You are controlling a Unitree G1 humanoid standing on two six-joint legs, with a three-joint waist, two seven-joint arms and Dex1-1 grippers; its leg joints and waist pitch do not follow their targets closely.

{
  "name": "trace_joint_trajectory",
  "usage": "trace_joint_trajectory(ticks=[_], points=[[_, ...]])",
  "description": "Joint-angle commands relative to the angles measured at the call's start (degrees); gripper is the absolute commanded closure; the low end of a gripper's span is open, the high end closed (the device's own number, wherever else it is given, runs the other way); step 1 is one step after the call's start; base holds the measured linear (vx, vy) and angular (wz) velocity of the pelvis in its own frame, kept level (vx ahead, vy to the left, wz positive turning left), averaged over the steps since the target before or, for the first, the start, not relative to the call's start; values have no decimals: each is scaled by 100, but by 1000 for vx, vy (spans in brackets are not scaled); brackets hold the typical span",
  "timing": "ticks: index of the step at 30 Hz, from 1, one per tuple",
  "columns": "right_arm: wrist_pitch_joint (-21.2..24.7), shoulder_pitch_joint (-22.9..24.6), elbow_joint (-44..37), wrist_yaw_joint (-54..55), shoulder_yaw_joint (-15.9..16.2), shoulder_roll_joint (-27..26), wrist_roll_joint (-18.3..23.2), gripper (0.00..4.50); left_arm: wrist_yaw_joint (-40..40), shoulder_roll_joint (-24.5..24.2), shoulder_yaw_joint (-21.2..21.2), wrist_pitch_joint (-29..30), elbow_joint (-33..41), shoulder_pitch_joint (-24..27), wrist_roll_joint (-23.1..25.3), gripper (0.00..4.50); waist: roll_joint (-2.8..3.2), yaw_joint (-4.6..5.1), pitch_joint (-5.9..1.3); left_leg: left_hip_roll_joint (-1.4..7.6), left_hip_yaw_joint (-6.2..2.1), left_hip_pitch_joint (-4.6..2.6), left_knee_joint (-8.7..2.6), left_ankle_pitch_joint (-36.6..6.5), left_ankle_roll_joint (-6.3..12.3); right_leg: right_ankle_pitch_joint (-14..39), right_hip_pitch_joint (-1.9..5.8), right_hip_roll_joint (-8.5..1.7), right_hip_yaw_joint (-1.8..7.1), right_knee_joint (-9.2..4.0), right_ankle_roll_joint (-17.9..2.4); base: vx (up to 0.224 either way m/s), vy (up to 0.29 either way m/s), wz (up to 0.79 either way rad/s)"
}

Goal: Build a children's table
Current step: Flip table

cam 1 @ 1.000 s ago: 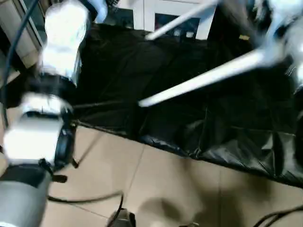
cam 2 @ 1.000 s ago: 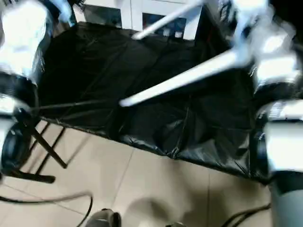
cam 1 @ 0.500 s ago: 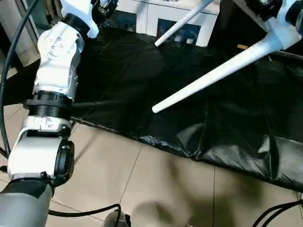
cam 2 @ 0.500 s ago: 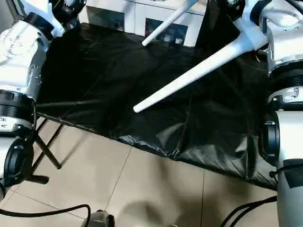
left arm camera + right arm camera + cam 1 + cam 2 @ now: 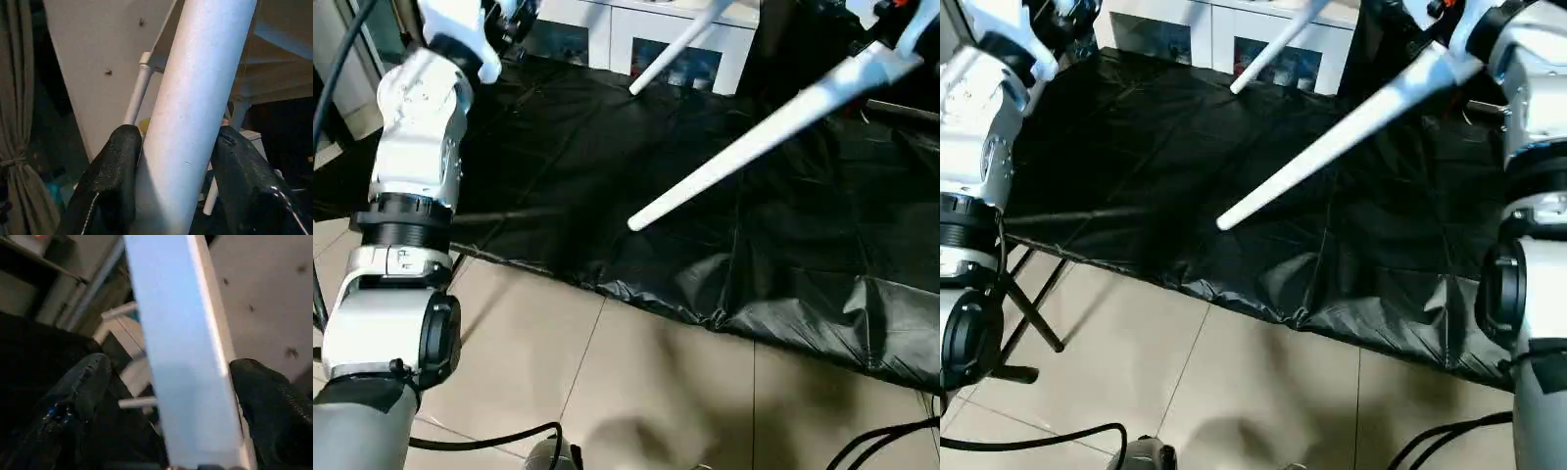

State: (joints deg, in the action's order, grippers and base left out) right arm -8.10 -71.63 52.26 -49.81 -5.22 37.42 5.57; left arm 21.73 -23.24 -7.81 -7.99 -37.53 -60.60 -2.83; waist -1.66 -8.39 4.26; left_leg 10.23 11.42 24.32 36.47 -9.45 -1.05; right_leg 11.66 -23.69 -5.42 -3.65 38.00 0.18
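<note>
Left wrist view: left end effector (image 5: 171, 166) pinching a white table leg (image 5: 195, 112) between two black fingers (image 5: 110, 181), both pads against the tube

Right wrist view: right end effector (image 5: 166, 406) spread wide, the tabletop's flat white rim (image 5: 181, 357) between its fingers (image 5: 73, 401) with a gap on the one side, contact on the other unclear. In the head views, a long leg (image 5: 754, 142) slanting from far right down toward the near left, free end hanging above the black sheet (image 5: 607, 166) draped over the bench; another leg (image 5: 680, 44) slanting at the far edge in front of a white glass-doored cabinet (image 5: 646, 39). Tiled floor (image 5: 636, 382) and black cables (image 5: 489, 441) nearest. Tabletop seen from below as a pale panel (image 5: 102, 54) behind the left-hand leg
</note>
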Motion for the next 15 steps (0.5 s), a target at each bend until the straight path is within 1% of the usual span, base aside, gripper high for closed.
trace_joint_trajectory(ticks=[1, 2, 3, 4, 6, 7, 8, 9, 10, 11, 12, 13, 14, 15], points=[[17, 175, -192, -413, -152, -20, 336, 0, -7, 122, -75, -32, -81, 82, -251, 238, -68, 7, -468, 302, -163, -233, -438, -1622, -30, 945, 229, -362, 233, -478, -1318, 0, 0, 0], [68, 181, -254, -444, -320, -29, 517, 0, 14, 120, -90, -60, -73, 86, -257, 240, -53, -5, -469, 310, -166, -234, -435, -1581, -7, 908, 227, -368, 237, -468, -1332, 0, 0, 0], [138, 166, -286, -430, -486, -25, 681, 0, 30, 115, -96, -76, -69, 90, -256, 240, -52, -11, -471, 311, -165, -232, -434, -1538, 6, 864, 230, -364, 235, -461, -1339, 0, 0, 0], [174, 146, -298, -382, -618, -20, 794, 0, 44, 106, -99, -87, -64, 96, -254, 241, -74, -20, -490, 313, -161, -232, -424, -1417, 31, 740, 229, -363, 230, -442, -1380, 0, 0, 0], [222, 52, -198, -87, -973, 22, 1034, 0, 91, 85, -88, -121, -61, 111, -250, 242, -63, -37, -489, 306, -151, -234, -415, -1320, 62, 655, 221, -357, 227, -432, -1439, 0, 0, 0], [214, -2, -91, 183, -1215, 53, 1191, 0, 114, 73, -82, -146, -57, 119, -244, 244, -66, -44, -487, 303, -150, -227, -416, -1258, 51, 641, 225, -359, 229, -428, -1442, 0, 0, 0], [191, -37, 14, 503, -1463, 79, 1339, 0, 127, 65, -81, -154, -54, 125, -242, 246, -64, -64, -498, 299, -142, -237, -408, -1205, 37, 590, 219, -358, 227, -420, -1457, 0, 0, 0], [171, -1, 172, 819, -1820, 127, 1581, 0, 143, 50, -78, -164, -62, 130, -230, 246, -74, -62, -498, 294, -138, -232, -409, -1179, 34, 562, 221, -354, 228, -416, -1461, 0, 0, 0], [171, -1, 172, 819, -1820, 127, 1581, 0, 143, 50, -78, -164, -62, 130, -230, 246, -67, -72, -501, 294, -135, -243, -409, -1169, 25, 557, 218, -365, 230, -419, -1468, 0, 0, 0], [156, 34, 273, 1012, -2052, 160, 1740, 0, 154, 41, -77, -171, -69, 132, -222, 247, -63, -88, -500, 285, -129, -247, -402, -1188, 8, 560, 215, -342, 219, -420, -1475, 0, 0, 0], [309, 246, 308, 996, -2575, 100, 2297, 0, 178, 26, -82, -188, -105, 129, -222, 248, -42, -89, -499, 279, -127, -235, -408, -1205, 10, 494, 226, -342, 219, -424, -1456, 0, 0, 0], [374, 312, 293, 943, -2685, 76, 2432, 0, 184, 22, -83, -191, -114, 128, -222, 249, -26, -90, -497, 274, -128, -230, -402, -1214, 29, 462, 239, -346, 226, -422, -1447, 0, 0, 0], [569, 555, 193, 732, -2932, -20, 2772, 0, 201, 13, -81, -208, -141, 126, -216, 250, -21, -103, -496, 283, -127, -246, -413, -1276, 46, 482, 237, -351, 223, -438, -1438, 0, 0, 0], [713, 725, 124, 580, -3096, -85, 3001, 0, 212, 7, -80, -219, -160, 124, -210, 250, -31, -105, -495, 274, -122, -245, -417, -1289, 119, 417, 265, -340, 219, -456, -1412, 0, 0, 0]])
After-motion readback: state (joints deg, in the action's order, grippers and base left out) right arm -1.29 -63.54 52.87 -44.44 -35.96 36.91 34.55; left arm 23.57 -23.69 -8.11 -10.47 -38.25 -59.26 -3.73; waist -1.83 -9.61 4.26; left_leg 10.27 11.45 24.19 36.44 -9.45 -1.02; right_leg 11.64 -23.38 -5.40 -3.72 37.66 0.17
